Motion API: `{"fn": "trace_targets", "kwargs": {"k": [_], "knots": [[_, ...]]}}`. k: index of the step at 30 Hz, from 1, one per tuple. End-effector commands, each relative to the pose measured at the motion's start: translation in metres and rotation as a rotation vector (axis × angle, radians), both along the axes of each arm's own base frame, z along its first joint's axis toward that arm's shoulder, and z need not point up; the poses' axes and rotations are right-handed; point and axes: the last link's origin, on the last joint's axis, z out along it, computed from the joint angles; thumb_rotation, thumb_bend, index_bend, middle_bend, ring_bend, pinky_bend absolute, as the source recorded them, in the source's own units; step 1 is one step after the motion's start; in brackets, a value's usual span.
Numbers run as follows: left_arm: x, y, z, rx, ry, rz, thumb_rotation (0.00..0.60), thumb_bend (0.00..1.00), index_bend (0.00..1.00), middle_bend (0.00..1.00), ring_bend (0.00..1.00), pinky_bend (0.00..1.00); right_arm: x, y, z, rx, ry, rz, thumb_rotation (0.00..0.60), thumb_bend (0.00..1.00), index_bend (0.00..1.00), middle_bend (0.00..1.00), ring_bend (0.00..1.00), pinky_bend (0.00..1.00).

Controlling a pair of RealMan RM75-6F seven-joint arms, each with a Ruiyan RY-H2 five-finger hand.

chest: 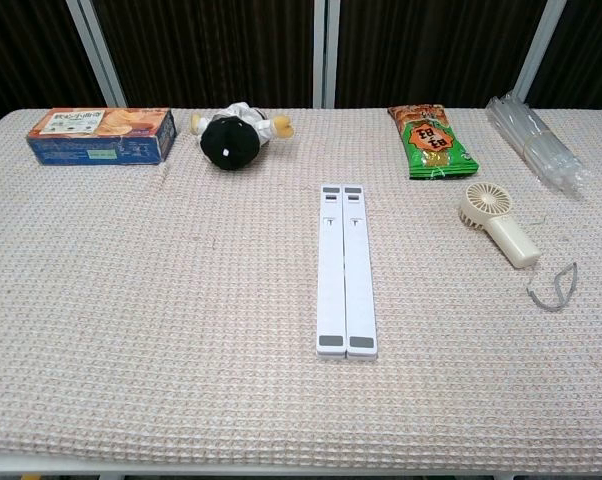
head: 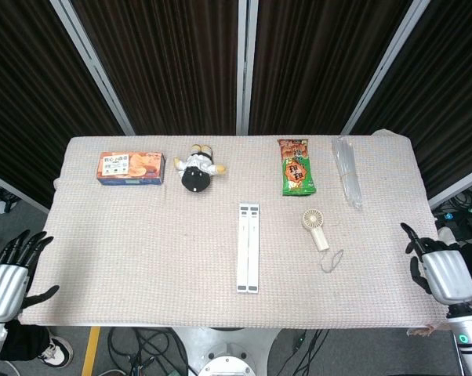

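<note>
A cream handheld fan [head: 314,225] with a grey wrist loop lies on the waffle-weave desk [head: 142,258], near the right hand [head: 440,270], fingers spread, empty; left hand [head: 7,278] likewise open off the desk's edge; labels unreadable
</note>
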Motion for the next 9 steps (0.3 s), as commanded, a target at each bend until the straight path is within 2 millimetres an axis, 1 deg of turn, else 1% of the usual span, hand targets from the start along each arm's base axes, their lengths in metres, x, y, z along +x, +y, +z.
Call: {"fn": "trace_targets", "kwargs": {"k": [1, 5, 9], "knots": [[-0.001, -0.0016, 0.0004, 0.004, -0.002, 0.0, 0.6, 0.0, 0.12, 0.09, 0.0, 0.14, -0.0213, 0.0265, 0.0058, -0.004, 0.065, 0.001, 0.6, 0.02, 0.0, 0.0, 0.0, 0.0], [-0.0022, -0.0048, -0.0014, 0.0, -0.011, -0.001, 0.6, 0.0, 0.12, 0.09, 0.0, 0.14, -0.0224, 0.0278, 0.0065, -0.038, 0.103, 0.006, 0.6, 0.06, 0.0, 0.0, 0.0, 0.0], [-0.0035, -0.0074, -0.0021, 0.002, -0.015, -0.001, 0.6, 0.0, 0.12, 0.09, 0.0, 0.13, -0.0203, 0.029, 0.0067, -0.05, 0.088, 0.028, 0.6, 0.08, 0.0, 0.0, 0.0, 0.0]]}}
